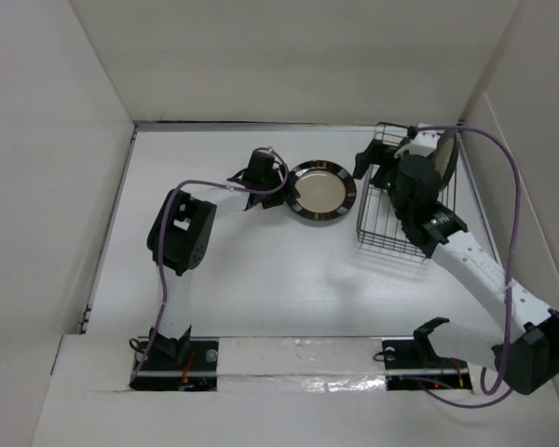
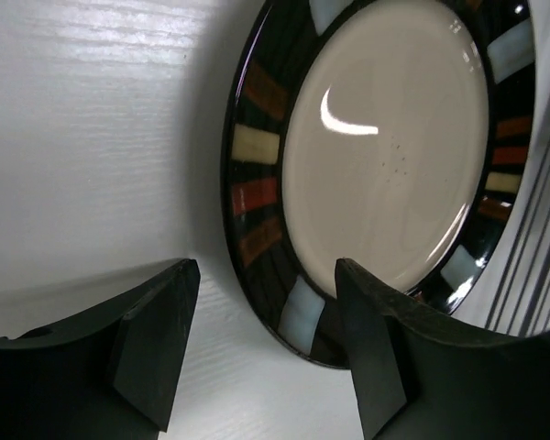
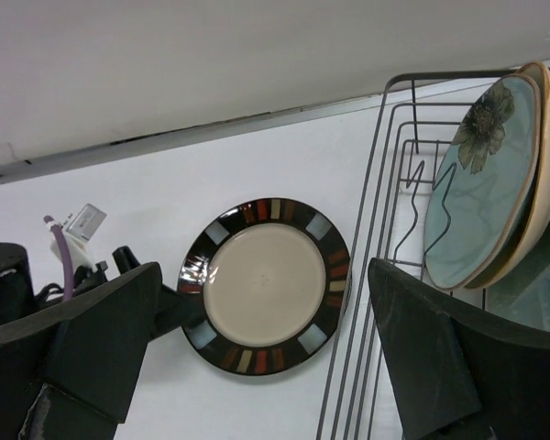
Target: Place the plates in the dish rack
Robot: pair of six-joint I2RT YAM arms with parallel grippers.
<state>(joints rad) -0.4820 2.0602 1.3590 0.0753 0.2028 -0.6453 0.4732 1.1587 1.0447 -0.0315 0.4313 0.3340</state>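
The black-rimmed cream plate point(image 1: 321, 193) lies on the white table just left of the dish rack point(image 1: 389, 233). My left gripper point(image 1: 287, 186) is at the plate's left edge. In the left wrist view the left gripper point(image 2: 270, 339) is open, with the plate's point(image 2: 385, 156) rim between its fingers and a gap on each side. My right gripper point(image 1: 377, 168) hovers over the rack's left end. In the right wrist view it point(image 3: 266, 357) is wide open and holds nothing. A pale blue-green plate with a flower pattern point(image 3: 486, 174) stands upright in the rack point(image 3: 458, 75), with other plates behind it.
White walls close in the table at the back and on both sides. The rack sits close to the right wall. A purple cable point(image 1: 503, 186) loops from the right arm over the rack's right end. Rack wires point(image 2: 532, 275) run just beyond the plate.
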